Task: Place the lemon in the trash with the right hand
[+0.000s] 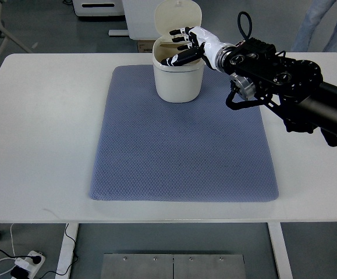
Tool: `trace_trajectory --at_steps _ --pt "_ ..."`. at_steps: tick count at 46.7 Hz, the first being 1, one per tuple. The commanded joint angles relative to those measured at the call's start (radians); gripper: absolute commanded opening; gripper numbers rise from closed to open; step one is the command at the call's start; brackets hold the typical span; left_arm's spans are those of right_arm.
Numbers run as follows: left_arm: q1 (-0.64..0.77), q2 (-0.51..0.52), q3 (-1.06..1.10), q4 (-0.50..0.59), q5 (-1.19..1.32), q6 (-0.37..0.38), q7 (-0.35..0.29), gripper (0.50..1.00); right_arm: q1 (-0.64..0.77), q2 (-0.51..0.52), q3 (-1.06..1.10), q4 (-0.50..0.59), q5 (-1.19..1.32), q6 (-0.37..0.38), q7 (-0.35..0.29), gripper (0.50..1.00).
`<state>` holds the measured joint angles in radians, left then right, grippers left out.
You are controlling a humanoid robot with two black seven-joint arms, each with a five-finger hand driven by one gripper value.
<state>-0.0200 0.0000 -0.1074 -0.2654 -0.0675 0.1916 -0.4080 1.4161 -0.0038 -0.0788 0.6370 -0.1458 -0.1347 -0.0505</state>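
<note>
Over the mouth of the trash bin (178, 81) hangs the right hand (185, 45), its arm reaching in from the picture's right edge across the far corner of the white tabletop (40, 133). Its fingers (178, 38) are spread and relaxed — nothing is held between them — and they point left, just above the bin's rim, with the thumb lowest and dipping toward the opening. The arm itself is black and bulky, with a white wrist cuff where it meets the hand, and a loop of black cable stands up behind the wrist.

That bin is a small cream-white tub with its lid tipped up and back, standing upright on the far edge of a blue-grey mat (183, 151). The mat lies flat in the middle of the tabletop, and apart from the bin its surface carries nothing.

No lemon shows anywhere on the mat or the tabletop; the inside of the bin is partly hidden by the hand and in shadow, so I cannot tell whether the lemon lies there.

Beyond the tabletop, at the upper right, a person's legs (322, 23) stand on the floor.
</note>
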Motion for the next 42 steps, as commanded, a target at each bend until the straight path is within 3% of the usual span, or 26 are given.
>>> trace_trajectory --at_steps 1,42 --pt "0.0 0.0 0.0 0.0 0.0 0.0 0.0 1.0 -0.002 -0.034 0.001 0.026 0.0 0.0 -0.002 0.91" --pt "0.0 0.0 0.0 0.0 0.0 0.0 0.0 1.0 0.026 -0.326 0.074 0.251 0.035 0.047 -0.04 0.931"
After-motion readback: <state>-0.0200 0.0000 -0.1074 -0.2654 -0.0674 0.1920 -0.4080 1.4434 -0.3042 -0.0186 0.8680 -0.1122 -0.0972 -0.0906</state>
